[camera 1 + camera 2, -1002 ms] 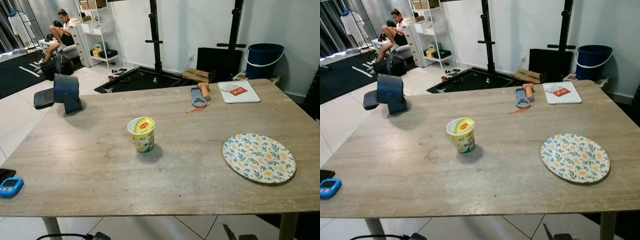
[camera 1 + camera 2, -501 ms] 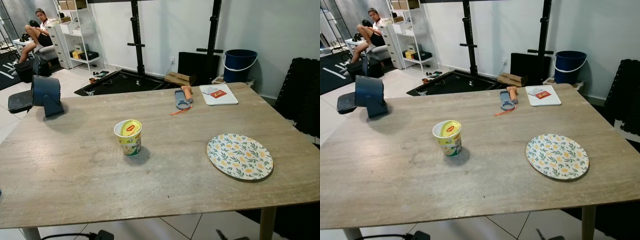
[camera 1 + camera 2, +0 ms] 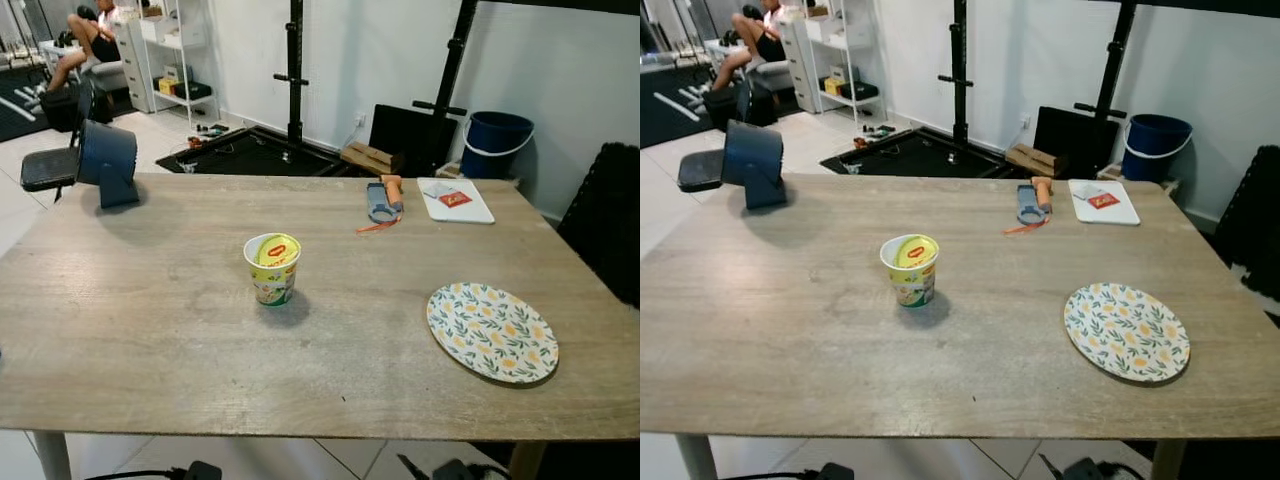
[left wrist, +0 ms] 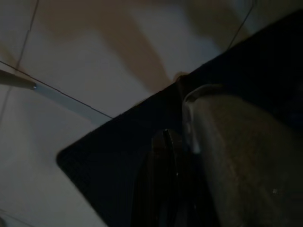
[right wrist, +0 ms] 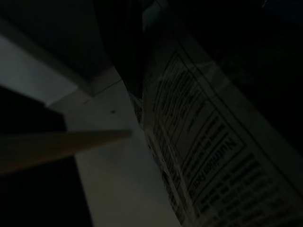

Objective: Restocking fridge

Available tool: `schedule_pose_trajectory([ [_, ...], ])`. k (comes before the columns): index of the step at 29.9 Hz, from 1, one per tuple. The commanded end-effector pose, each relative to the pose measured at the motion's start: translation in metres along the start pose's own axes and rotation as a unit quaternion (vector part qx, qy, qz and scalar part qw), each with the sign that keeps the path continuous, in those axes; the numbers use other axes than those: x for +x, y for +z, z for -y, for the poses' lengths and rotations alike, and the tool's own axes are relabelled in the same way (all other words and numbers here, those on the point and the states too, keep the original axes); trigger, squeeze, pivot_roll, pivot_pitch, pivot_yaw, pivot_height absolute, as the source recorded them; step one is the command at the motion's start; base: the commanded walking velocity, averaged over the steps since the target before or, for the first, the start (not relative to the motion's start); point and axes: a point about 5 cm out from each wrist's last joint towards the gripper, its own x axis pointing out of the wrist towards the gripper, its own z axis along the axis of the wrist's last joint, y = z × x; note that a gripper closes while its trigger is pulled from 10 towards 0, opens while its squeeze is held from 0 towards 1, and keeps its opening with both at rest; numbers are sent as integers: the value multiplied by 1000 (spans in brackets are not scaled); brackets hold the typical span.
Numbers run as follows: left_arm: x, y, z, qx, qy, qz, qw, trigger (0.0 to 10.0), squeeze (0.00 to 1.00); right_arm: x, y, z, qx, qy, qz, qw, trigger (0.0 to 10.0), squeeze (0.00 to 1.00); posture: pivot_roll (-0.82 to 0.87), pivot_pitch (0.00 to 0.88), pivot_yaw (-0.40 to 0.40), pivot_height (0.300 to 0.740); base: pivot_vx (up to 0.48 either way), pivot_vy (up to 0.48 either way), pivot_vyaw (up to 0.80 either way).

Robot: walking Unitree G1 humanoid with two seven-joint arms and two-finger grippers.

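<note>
You are looking at a small yellow cup (image 3: 272,268) with a foil lid bearing a red and yellow logo, standing upright near the middle of the wooden bench (image 3: 150,330), well apart from everything else on it. To its right lies a round plate (image 3: 492,331) printed with yellow fruit and green leaves, flat near the bench's right edge. At the far side you see a grey-blue tool with an orange strap (image 3: 380,203) and, just beside it, a white board (image 3: 455,200) carrying a small red packet. A dark blue fan-like object (image 3: 105,175) stands at the far left corner. Beyond the bench are a blue bucket (image 3: 497,145), black rack posts, and a person seated (image 3: 85,40) far back on the left.

Your right wrist view adds something the head views lack: a carton with a nutrition label (image 5: 208,156), very close and tilted, in deep shade. You cannot tell whether the right pincer is clamped on it. Your left wrist view is dim: tiled floor, a dark mat and a blurred grey shape; the left pincer's state cannot be made out.
</note>
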Motion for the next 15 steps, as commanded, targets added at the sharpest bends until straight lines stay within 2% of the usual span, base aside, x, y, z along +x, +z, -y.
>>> schedule_pose_trajectory([
  [1,0,-8,9,-12,-3,-8,1000,10000,0,1,10,4,-20,0,9,1000,10000,0,19,1,-95,740,0,0,0],
  [8,-3,-27,9,-9,-4,-34,999,10000,0,2,21,5,-26,-2,18,999,10000,0,4,10,-67,740,0,0,0],
  [11,-3,-28,8,-5,-4,-36,999,10000,0,2,22,4,-26,-3,18,1000,10000,0,2,11,-63,740,0,0,0],
  [15,-3,-23,3,7,-1,-33,999,10000,0,1,10,1,-17,-3,4,1000,10000,0,-9,22,-47,740,0,0,0],
])
